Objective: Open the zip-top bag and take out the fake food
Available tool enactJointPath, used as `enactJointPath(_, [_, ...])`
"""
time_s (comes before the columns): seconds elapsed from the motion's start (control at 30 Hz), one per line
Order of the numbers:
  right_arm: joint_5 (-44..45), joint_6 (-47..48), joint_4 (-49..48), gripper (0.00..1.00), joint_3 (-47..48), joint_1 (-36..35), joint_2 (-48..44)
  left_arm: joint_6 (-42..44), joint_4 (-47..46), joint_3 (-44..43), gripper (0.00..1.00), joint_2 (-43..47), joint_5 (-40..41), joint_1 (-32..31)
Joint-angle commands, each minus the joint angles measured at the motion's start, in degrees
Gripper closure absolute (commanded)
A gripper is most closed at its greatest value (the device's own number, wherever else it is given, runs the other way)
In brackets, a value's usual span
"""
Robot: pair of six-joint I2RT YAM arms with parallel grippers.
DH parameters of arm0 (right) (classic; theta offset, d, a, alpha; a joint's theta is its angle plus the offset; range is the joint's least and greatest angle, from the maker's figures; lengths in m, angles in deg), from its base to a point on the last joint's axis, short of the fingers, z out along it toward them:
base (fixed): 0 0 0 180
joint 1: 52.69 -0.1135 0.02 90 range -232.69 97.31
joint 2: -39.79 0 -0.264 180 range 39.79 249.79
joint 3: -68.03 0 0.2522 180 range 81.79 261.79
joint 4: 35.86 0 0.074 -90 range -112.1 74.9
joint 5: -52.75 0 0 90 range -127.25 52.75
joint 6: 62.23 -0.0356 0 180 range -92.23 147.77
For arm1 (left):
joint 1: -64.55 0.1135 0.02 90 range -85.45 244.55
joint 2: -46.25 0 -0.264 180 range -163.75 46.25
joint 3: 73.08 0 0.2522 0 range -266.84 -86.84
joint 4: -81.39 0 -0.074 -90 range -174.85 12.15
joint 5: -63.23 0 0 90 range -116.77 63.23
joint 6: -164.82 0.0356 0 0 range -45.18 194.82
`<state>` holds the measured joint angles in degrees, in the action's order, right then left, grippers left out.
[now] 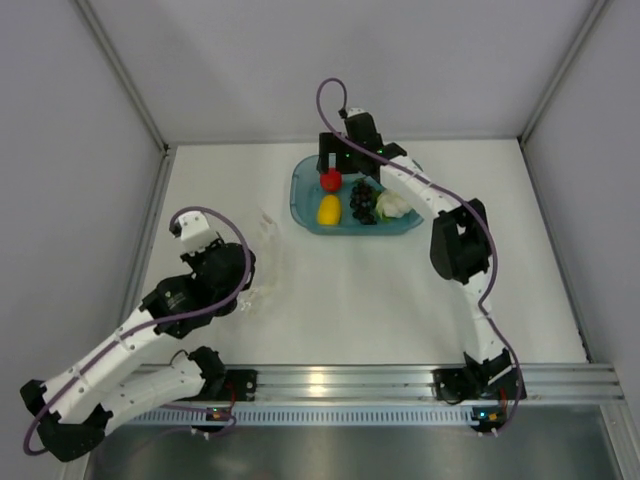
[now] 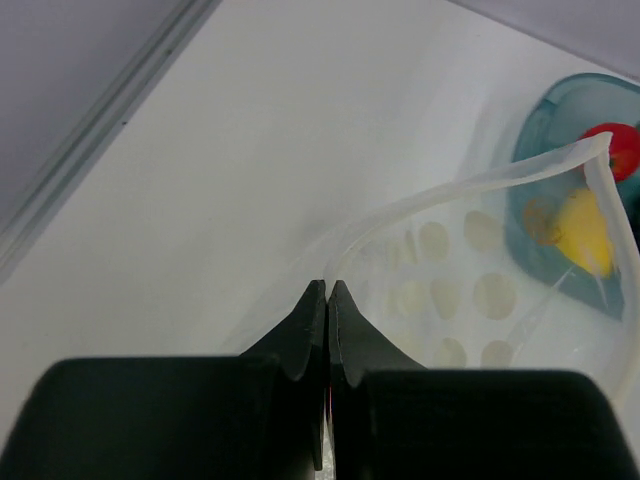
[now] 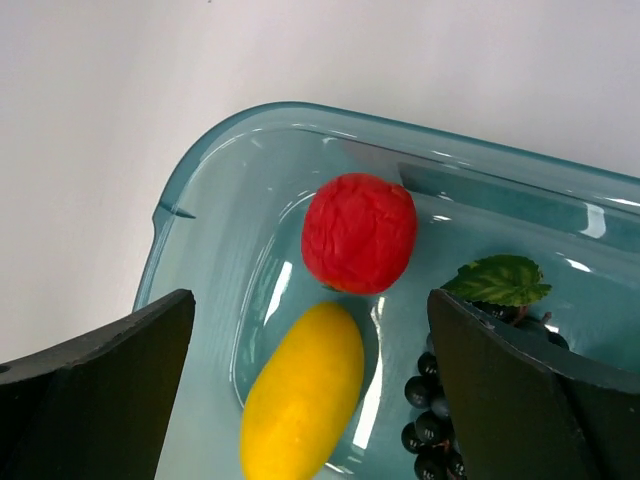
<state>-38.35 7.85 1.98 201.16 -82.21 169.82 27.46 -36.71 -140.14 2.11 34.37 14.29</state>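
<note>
The clear zip-top bag (image 1: 268, 262) is held up above the white table left of centre; its open rim (image 2: 470, 190) arches up in the left wrist view. My left gripper (image 1: 217, 248) (image 2: 327, 288) is shut on the bag's edge. The red apple (image 1: 331, 179) (image 3: 358, 232), yellow oval fruit (image 1: 329, 210) (image 3: 300, 395), dark grape bunch (image 1: 362, 203) (image 3: 440, 425) and white cauliflower (image 1: 395, 205) lie in the teal tray (image 1: 300, 205) (image 3: 200, 210). My right gripper (image 1: 334, 160) (image 3: 310, 340) is open and empty, hovering above the apple and yellow fruit.
Grey walls enclose the table on the left, back and right. A metal rail (image 1: 400, 380) with the arm bases runs along the near edge. The right arm's elbow (image 1: 458, 245) hangs over the table right of the tray.
</note>
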Motion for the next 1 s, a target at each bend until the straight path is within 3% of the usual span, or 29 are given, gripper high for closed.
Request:
enactJointPath(0.0, [2.3, 2.0, -0.2, 0.01, 2.4, -0.5, -2.8, -2.7, 5.3, -2.6, 1.0, -1.5, 1.5, 5.9])
enactJointPath(0.2, [5.4, 4.7, -2.2, 0.01, -8.6, 0.0, -16.4, -3.4, 5.2, -4.4, 1.0, -5.2, 2.7, 14.8])
enactJointPath(0.37, [1.4, 1.1, -7.6, 0.0, -27.8, 4.1, -31.1, -5.7, 5.2, -7.0, 1.0, -10.2, 6.4, 18.4])
enactJointPath(0.47, [2.5, -1.6, -5.5, 0.01, -35.1, 7.3, -36.0, -6.2, 5.2, -10.1, 1.0, -15.2, 7.8, 21.5])
enactJointPath(0.7, [8.4, 2.7, -0.2, 0.0, -49.1, 8.1, -55.8, -6.9, 5.1, -15.8, 1.0, -30.2, 10.0, 31.5])
enactJointPath(0.97, [8.0, 3.1, 1.2, 0.0, -60.7, 8.1, -71.7, -9.6, 4.7, -26.8, 1.0, -45.7, 6.2, 32.8])
